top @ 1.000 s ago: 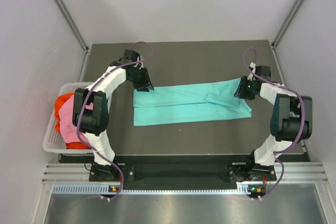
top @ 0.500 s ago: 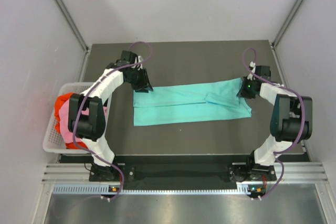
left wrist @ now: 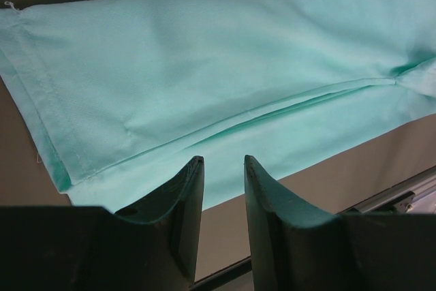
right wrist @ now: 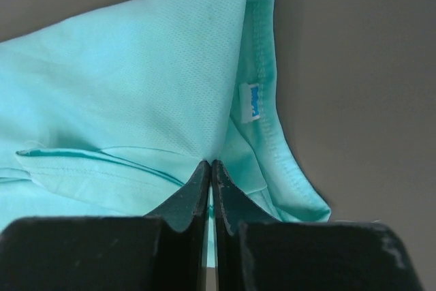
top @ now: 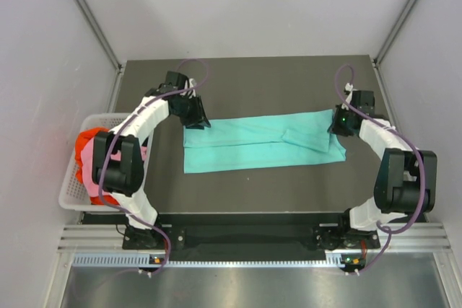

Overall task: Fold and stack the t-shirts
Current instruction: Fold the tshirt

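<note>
The teal t-shirt (top: 260, 142) lies on the dark table, folded into a long strip running left to right. My left gripper (top: 196, 119) hovers at the strip's far left corner. In the left wrist view it (left wrist: 223, 161) is slightly open with nothing between the jaws, above the shirt (left wrist: 204, 66). My right gripper (top: 339, 126) is at the strip's far right end, by the collar. In the right wrist view it (right wrist: 211, 163) is shut on a pinch of the teal cloth (right wrist: 136, 86). The pink shirt (top: 92, 171) and the red-orange shirt (top: 86, 141) lie in the basket. The black shirt is out of view.
A white lattice basket (top: 72, 196) stands off the table's left edge. Grey walls enclose the table on the left, back and right. A metal rail runs along the near edge, where both arm bases are bolted.
My right arm has shifted a little to the right and its gripper has closed on the cloth. My left arm's elbow has moved slightly; its gripper stays over the same corner.
</note>
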`<state>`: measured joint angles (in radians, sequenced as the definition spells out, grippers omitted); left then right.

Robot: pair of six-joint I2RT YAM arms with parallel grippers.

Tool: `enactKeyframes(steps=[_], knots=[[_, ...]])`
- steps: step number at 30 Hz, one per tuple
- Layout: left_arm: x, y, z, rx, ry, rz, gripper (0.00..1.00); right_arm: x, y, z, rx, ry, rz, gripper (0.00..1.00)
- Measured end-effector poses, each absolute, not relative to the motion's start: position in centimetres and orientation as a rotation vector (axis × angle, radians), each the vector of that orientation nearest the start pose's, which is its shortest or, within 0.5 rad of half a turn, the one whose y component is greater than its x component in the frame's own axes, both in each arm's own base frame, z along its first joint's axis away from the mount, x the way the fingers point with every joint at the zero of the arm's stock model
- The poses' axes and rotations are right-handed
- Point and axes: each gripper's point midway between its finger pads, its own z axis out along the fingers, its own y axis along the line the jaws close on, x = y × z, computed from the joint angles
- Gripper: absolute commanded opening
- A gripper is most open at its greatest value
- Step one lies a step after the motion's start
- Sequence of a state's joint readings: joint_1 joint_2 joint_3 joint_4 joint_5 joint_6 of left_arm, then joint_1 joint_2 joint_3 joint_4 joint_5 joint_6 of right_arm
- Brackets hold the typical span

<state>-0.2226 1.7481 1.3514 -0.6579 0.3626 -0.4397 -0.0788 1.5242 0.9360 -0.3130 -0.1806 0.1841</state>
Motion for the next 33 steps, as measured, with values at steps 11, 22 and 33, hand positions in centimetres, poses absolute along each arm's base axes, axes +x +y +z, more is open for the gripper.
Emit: enactKeyframes(steps=[11,22,33], knots=[[36.4,-16.4,12.0,-0.156,2.672,-0.708,0.35,35.3,1.3,7.3,0.256,2.489,0.260,0.06],[36.3,-16.4,12.2,-0.154,2.668,-0.708,0.36,34.5,1.2,6.6,0.295,2.513,0.243,0.00],[36.4,-16.2,10.5,-0.211,2.712,-0.680,0.36,34.0,0.7,4.1,0.377,2.584,0.209,0.19]])
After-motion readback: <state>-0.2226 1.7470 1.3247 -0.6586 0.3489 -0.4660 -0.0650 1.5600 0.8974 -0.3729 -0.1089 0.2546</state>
